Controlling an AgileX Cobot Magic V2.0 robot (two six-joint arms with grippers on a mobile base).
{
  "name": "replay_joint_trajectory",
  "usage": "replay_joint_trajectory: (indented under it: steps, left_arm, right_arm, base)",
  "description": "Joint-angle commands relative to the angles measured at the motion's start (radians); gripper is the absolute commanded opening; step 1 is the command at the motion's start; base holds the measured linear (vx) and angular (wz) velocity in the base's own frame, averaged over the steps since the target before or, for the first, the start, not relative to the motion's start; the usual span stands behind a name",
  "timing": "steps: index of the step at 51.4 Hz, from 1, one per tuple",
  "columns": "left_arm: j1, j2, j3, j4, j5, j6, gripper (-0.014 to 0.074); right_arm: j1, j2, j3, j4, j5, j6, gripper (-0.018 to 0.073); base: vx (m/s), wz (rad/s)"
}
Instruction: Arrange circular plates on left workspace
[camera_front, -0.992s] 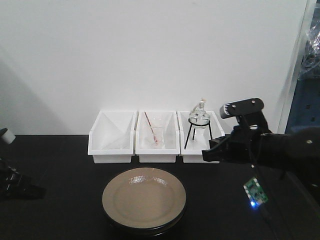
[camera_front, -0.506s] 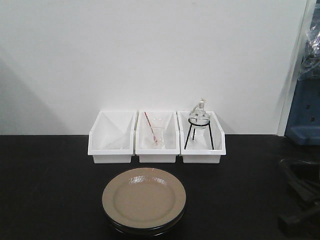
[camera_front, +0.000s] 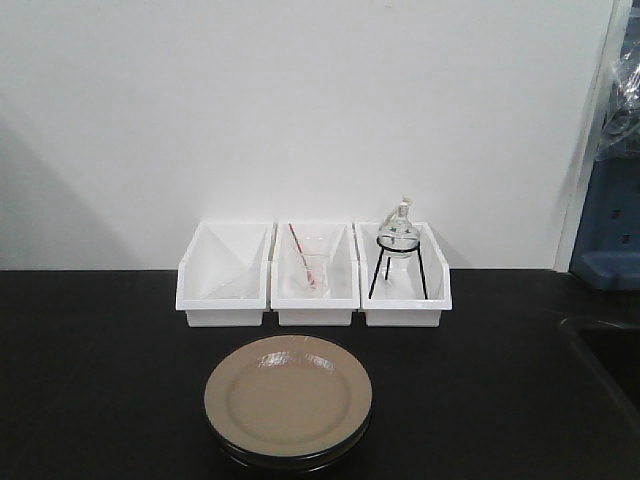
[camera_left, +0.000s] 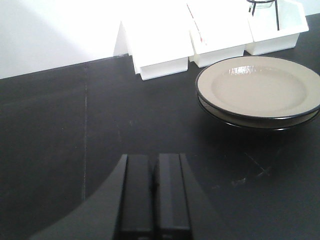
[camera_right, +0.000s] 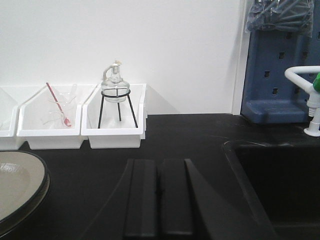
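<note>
- Both arms have gone from the front view since a second ago, when the right one hung over the right part of the bench and the left showed at the left edge; the plates have not moved.
- Two round, glossy tan plates with dark undersides (camera_front: 288, 401) lie stacked on the flat matte black bench (camera_front: 100, 380), just before the middle one of three white rectangular plastic bins (camera_front: 315, 272).
- In its wrist view the left hand (camera_left: 154, 192) has its two black fingers pressed together, holding nothing, low over bare bench.
- From that hand the plate stack (camera_left: 257, 90) lies ahead and to the right, well apart from it.
- The right hand (camera_right: 159, 195) is likewise pressed together and holds nothing.
- From the right hand the plates (camera_right: 17, 185) lie to the left, only their rim showing at the picture's edge.
- Ahead of the right hand, slightly left, a clear glass flask on a black wire tripod (camera_right: 116, 97) stands in the rightmost bin.
- A recessed black sink (camera_right: 280, 185) lies to the right of that hand, with a white tap (camera_right: 306, 92) behind it.
</note>
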Motion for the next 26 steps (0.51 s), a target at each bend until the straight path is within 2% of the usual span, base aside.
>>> replay_joint_trajectory:
  steps: [1, 26]
  left_arm:
    - [-0.004, 0.003, -0.027, -0.035, -0.031, -0.004, 0.0]
    - [-0.004, -0.025, -0.014, -0.044, -0.053, -0.019, 0.0]
  right_arm:
    - [-0.005, -0.005, -0.026, -0.016, -0.058, -0.001, -0.0003]
    - [-0.005, -0.005, -0.026, -0.016, -0.056, -0.001, -0.0003]
  base:
    - [0.0, 0.0]
    - [0.0, 0.0]
